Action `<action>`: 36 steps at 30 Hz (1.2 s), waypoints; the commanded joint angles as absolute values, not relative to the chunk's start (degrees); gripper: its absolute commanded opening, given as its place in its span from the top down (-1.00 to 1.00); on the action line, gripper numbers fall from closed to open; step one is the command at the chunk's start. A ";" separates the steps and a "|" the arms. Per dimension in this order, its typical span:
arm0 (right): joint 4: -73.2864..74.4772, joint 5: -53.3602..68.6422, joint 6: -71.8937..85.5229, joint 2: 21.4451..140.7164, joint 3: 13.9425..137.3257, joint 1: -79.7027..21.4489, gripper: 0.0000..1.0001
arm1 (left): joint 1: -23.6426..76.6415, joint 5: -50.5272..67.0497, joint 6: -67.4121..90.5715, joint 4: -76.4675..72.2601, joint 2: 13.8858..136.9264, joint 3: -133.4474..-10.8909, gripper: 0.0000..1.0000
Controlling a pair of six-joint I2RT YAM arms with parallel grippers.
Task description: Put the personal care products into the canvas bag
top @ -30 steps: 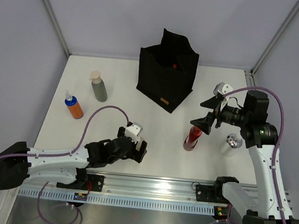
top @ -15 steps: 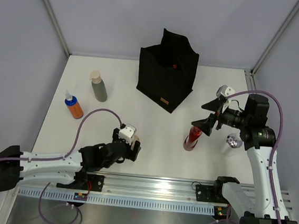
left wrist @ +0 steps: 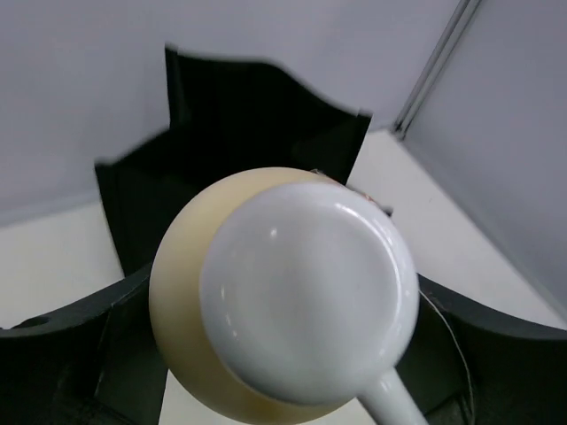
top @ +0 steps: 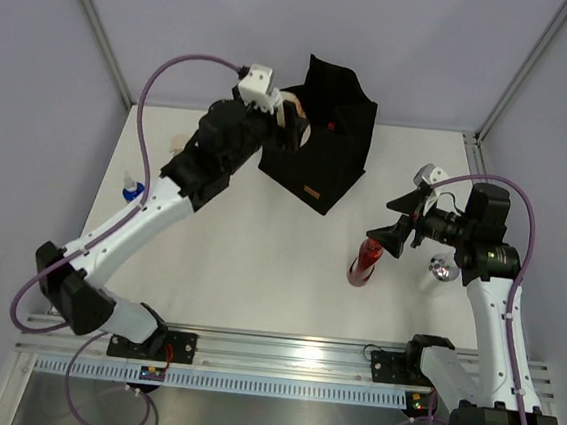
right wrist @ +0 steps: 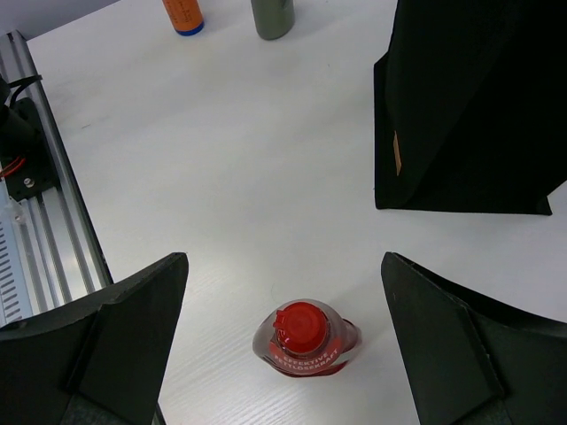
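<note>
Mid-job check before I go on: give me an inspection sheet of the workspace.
Surface: white table, no spills seen.
Job's things: beige bottle held at the open top of the black canvas bag; red item inside, unclear; red bottle upright and silver bottle at right; orange bottle and grey bottle at left.
Clutter: nothing seen.
Grippers: left gripper jaws shut on beige bottle; right gripper jaws open above red bottle, apart from it.
Cables: purple cables loop free along each arm.
Surroundings: grey walls, metal frame posts, rail at near edge.
</note>
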State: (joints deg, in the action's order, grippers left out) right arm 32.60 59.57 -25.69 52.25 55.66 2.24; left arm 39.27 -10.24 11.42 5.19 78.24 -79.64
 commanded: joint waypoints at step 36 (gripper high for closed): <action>30.41 58.36 -24.87 55.28 56.07 2.81 -0.99 | 28.04 -14.40 -11.06 -11.68 129.72 -124.19 1.00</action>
State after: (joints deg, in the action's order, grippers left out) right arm 32.32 59.00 -25.21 54.85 55.59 2.42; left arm 28.18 -6.44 -4.60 -2.24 128.07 -123.28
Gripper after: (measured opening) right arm 0.993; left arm 0.799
